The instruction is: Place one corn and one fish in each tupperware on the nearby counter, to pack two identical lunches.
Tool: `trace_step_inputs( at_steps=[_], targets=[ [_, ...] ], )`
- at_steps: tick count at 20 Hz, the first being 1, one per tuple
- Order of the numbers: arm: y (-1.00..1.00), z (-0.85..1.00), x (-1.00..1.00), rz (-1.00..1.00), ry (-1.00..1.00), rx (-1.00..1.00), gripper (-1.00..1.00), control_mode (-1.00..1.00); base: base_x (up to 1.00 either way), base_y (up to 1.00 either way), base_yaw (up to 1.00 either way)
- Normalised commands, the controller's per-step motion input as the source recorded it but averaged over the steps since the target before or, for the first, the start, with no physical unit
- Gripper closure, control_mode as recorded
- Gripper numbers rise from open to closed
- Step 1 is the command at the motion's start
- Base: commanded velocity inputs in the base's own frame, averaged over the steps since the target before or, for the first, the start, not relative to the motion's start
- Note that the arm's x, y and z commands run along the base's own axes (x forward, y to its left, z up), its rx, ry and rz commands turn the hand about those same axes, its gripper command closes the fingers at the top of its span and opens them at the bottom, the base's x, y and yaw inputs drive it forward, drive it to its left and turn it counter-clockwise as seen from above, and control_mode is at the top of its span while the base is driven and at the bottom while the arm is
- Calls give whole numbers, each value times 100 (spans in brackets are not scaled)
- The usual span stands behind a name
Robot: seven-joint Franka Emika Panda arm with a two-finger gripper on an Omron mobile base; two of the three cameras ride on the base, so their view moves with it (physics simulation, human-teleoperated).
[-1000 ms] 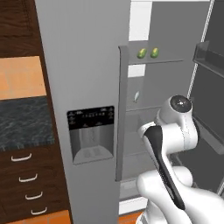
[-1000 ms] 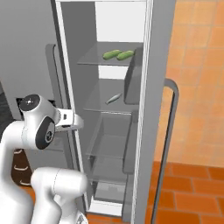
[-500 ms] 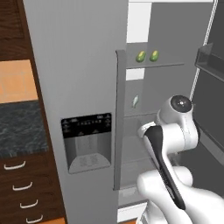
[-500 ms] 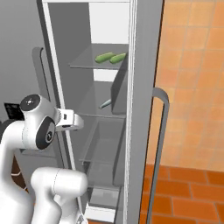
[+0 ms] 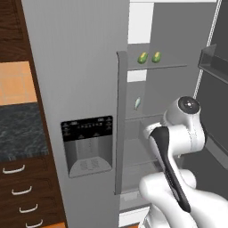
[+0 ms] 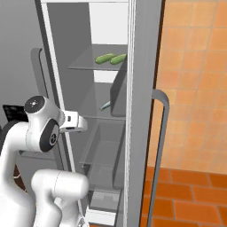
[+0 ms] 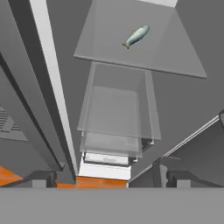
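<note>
White arm reaches toward the fridge point(image 6: 142, 66), hand point(image 7: 103, 177) apparently wide, fish point(image 7: 136, 36) shelved ahead.

Inside the open fridge, the upper glass shelf point(image 5: 171, 67) carries two corn cobs point(image 5: 149, 57) lying side by side, near its front edge. The shelf below point(image 7: 140, 48) holds one fish point(image 7: 136, 36), lying toward 1 o'clock in the hand view.

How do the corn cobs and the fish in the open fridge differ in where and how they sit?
The two corn cobs lie side by side on the upper shelf; the fish lies alone on the shelf below. The corn is yellow-green and stubby; the fish is silvery and slim. Both rest untouched on glass shelves.
</note>
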Motion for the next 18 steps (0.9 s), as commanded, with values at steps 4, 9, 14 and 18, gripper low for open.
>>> trace_step_inputs(
  at_steps=[4,9,14,18],
  targets=[
    [-1,18,4,-13,-17,10,-100,-100,0,0,0],
    [-7,35,16,-29,-11,11,-100,-100,0,0,0],
    [-32,40,5,-6,-16,4,-100,-100,0,0,0],
    [-6,51,4,0,-1,1,-100,-100,0,0,0]
  ],
)
